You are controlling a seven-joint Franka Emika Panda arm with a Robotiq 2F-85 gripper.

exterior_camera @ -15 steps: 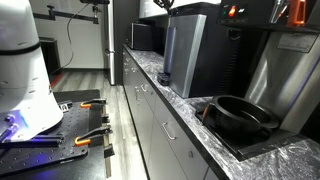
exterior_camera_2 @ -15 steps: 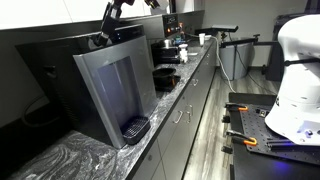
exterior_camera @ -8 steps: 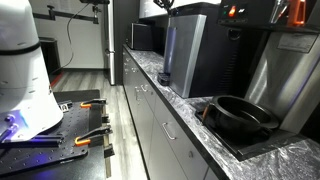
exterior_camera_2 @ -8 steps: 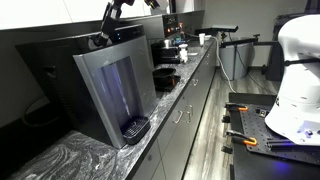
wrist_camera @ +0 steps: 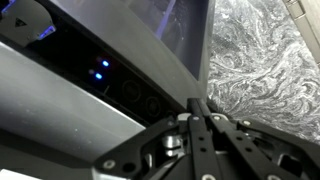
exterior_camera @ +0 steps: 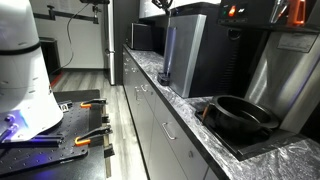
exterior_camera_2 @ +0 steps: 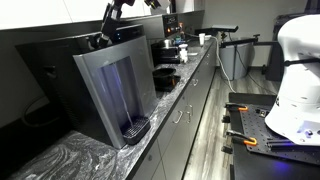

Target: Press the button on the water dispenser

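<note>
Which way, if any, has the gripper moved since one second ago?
No, it has not moved. In both exterior views the gripper stays at the same spot by the top edge of the water dispenser.

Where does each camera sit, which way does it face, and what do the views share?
Exterior view: by the black pan, looking along the counter to the water dispenser; the gripper shows at its top.
Exterior view: beyond the dispenser, looking back along the counter; the arm reaches over its top.
Wrist view: on the arm, looking down at the dispenser's lit panel; fingers show.
All share the dispenser.
</note>
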